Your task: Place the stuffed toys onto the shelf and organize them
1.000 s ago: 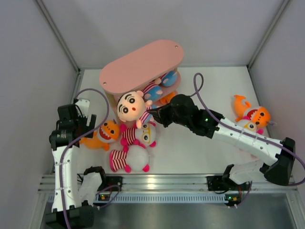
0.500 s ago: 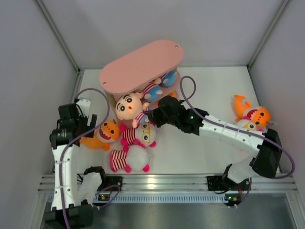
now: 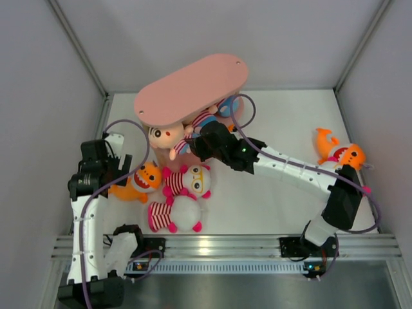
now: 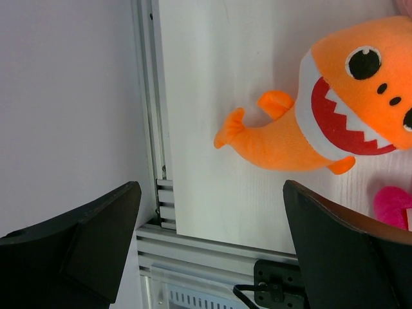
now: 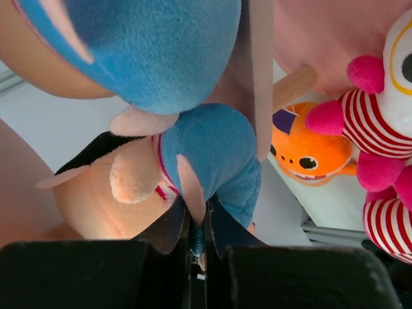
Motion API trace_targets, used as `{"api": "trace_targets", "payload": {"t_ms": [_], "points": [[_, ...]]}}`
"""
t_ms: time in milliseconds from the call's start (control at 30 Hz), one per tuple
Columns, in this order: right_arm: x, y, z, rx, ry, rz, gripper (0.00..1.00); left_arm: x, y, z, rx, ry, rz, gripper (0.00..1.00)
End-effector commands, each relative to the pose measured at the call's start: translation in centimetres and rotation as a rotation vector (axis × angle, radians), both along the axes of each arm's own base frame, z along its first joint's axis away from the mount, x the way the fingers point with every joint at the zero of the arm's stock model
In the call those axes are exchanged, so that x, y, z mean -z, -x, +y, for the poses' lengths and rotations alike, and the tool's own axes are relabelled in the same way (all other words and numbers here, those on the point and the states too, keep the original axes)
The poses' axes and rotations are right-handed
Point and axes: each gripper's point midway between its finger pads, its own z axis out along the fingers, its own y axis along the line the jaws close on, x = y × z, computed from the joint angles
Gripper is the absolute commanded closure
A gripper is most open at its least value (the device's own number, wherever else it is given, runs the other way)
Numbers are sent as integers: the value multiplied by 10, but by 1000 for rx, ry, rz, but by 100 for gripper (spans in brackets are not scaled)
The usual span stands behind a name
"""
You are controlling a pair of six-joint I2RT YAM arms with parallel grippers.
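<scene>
While my right arm reaches across the table (image 3: 283,129) to the pink shelf (image 3: 193,87), I see the right gripper (image 5: 197,222) pinched tight on a fold of the blue shorts of a boy doll (image 3: 164,135). His head sits under the front edge of the top board near the shelf's left end, and his body slants back toward my fingers. Deeper under that board a striped doll (image 3: 209,116) shows in part, and in the right wrist view another blue plush (image 5: 141,45) fills the upper frame, pressed close to the held doll. My left gripper (image 4: 212,257) stands wide apart and holds nothing, hanging over the table's left edge just beside an orange shark plush (image 4: 322,109) whose tail points toward the rail. A glasses doll (image 3: 193,181) lies face up touching that shark, and a second striped doll (image 3: 177,215) lies just in front of it. Far right, another orange shark (image 3: 341,154) rests against a white plush that I cannot make out.
</scene>
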Motion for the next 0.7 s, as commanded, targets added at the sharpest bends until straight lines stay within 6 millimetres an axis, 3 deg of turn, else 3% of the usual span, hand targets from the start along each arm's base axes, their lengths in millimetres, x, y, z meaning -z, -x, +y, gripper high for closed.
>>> {"api": "trace_targets", "payload": {"t_ms": [0, 133, 333, 400, 500, 567, 600, 633, 667], "points": [[-37, -14, 22, 109, -215, 48, 100, -15, -1, 5, -1, -52, -34, 2], [-32, -23, 23, 146, -215, 48, 98, -17, 0, 5, 5, -77, -34, 2], [-31, -27, 23, 153, -220, 35, 73, -18, -1, 2, 18, -75, -41, 2], [-28, -23, 20, 150, -212, 38, 71, -18, -1, 0, 24, -69, -42, 2], [-30, -19, 13, 159, -231, 28, 72, -20, -3, -4, 43, -53, -53, 2], [-33, -19, 9, 169, -246, 30, 78, -32, -3, -15, 125, -31, -69, 2], [-31, -19, 7, 177, -243, 31, 81, -38, -3, -24, 176, -9, -77, 6], [-31, -20, 7, 180, -245, 33, 86, -54, -4, -49, 295, 72, -118, 16], [-33, -20, 7, 184, -264, 38, 88, -65, -4, -60, 354, 98, -146, 27]]}}
